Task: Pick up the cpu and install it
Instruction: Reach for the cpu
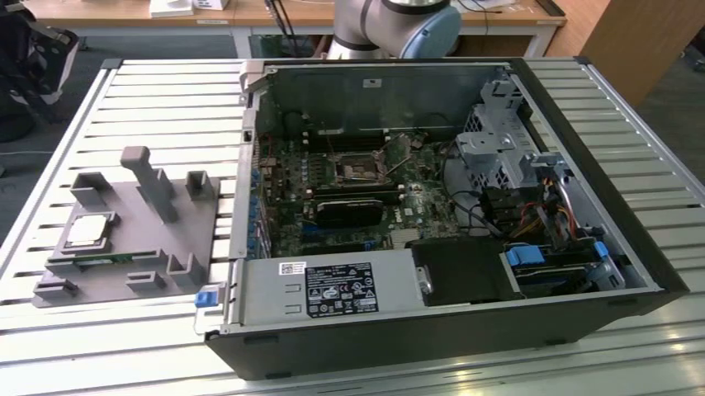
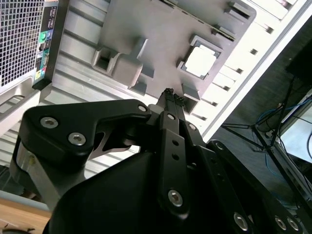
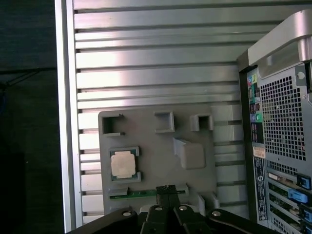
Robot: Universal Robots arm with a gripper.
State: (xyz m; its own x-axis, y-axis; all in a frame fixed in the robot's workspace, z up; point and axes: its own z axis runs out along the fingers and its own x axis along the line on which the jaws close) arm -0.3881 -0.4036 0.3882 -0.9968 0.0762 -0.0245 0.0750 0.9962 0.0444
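cpu [image 1: 91, 230] in its holder pocket, gripper empty above

**Location.** The cpu lies flat in a square pocket of the grey holder plate [image 1: 138, 247], in the lower left of the exterior view's frame. It is well apart from the open computer case [image 1: 617, 272], which takes the centre and right. Raised lugs hug the chip's edges. My judgement is that they keep it square and at a known spot for a grasp from above. Nothing touches it.

**Gripper** [image 3: 166, 187]. In both wrist views the two slim black fingers [image 2: 166, 95] are pressed together and grasp nothing. They hang over the holder, near the slot where a narrow green memory stick [image 3: 146, 193] shows as a thin strip just beside the cpu's pocket. I see no contact with either part.

**Materials and shapes.**
- cpu: flat and square, with a silvery metal top plate that shows soft glare and a thin pale rim.
- Holder: matte grey with a plastic look, carrying raised blocks, U-shaped brackets and one tall post [image 1: 149, 177].
- Table [image 1: 165, 99]: bright ribbed metal slats.
- Case: black shell with bare steel inside and a perforated rear panel.

**Target.** The socket [image 1: 358, 172] on the motherboard [image 1: 408, 202] reads as a dark square frame. I cannot tell whether its latch is open.

**Status, judged.** The pick is not yet made.
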